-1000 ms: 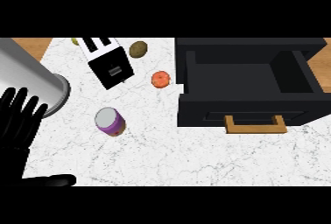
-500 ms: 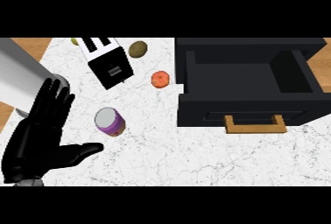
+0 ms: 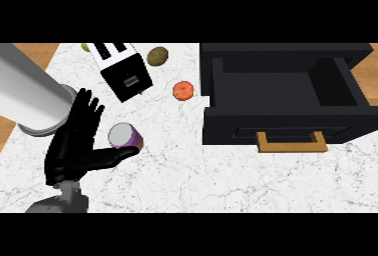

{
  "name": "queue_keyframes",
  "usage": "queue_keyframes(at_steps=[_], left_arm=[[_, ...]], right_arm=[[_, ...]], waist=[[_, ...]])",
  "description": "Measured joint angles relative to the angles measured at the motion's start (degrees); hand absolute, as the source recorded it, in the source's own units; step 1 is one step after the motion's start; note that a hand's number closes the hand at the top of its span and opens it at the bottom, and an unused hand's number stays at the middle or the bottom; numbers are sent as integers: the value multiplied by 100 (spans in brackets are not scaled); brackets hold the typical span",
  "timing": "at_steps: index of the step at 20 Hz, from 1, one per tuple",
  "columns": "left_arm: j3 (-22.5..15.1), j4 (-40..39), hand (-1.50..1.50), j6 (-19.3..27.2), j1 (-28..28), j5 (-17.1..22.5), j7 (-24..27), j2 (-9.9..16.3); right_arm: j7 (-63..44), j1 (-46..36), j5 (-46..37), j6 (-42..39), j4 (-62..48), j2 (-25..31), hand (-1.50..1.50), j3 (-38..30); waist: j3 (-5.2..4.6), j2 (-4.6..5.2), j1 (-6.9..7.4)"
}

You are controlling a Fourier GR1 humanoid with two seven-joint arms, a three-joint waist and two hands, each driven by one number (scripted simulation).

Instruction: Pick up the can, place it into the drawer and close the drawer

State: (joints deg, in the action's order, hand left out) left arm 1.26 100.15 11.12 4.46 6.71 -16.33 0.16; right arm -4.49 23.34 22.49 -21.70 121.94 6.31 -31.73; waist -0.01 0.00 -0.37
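The can (image 3: 123, 136), purple with a grey top, stands upright on the white marble counter (image 3: 221, 185) left of centre. My left hand (image 3: 70, 150) is just left of it, fingers straight and pointing up, thumb stretched out under the can's lower side. The hand is open and right beside the can; I cannot tell whether they touch. The black drawer (image 3: 284, 82) stands pulled open at the right, nothing inside, with its wooden handle (image 3: 289, 142) on the front panel facing me. My right hand does not show.
A black and white toaster (image 3: 125, 75) lies at the back left, a brown potato (image 3: 157, 56) beside it and an orange fruit (image 3: 183, 90) between toaster and drawer. A thick grey cylinder covers the upper left corner.
My left hand has moved up and to the right from the lower left corner until it stands beside the can. The can and drawer have not moved.
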Motion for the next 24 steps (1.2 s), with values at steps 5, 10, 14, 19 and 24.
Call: queue_keyframes(at_steps=[5, 10, 14, 19, 24], left_arm=[[35, -612, -150, 61, -54, 6, 543, -7], [197, -1284, -150, 56, -62, 85, 1169, 59], [245, -1551, -150, 75, -161, 103, 1502, 18], [579, -2412, -150, -104, -36, 235, 2147, 123], [736, -3078, -150, -308, -55, 327, 2699, 170]], right_arm=[[-79, 150, 235, -262, 116, -24, -150, -300], [-360, 16, 365, -255, 193, -13, -150, -420], [-440, 24, 507, -418, 198, -38, -150, -604], [-385, -38, 359, -545, 162, -176, -150, -647], [-557, 55, 596, -680, 321, -212, -150, -853]], waist=[[-1, -2, -5], [0, 0, 2], [-1, -3, 5], [-1, 1, 2], [-1, 0, -2]])
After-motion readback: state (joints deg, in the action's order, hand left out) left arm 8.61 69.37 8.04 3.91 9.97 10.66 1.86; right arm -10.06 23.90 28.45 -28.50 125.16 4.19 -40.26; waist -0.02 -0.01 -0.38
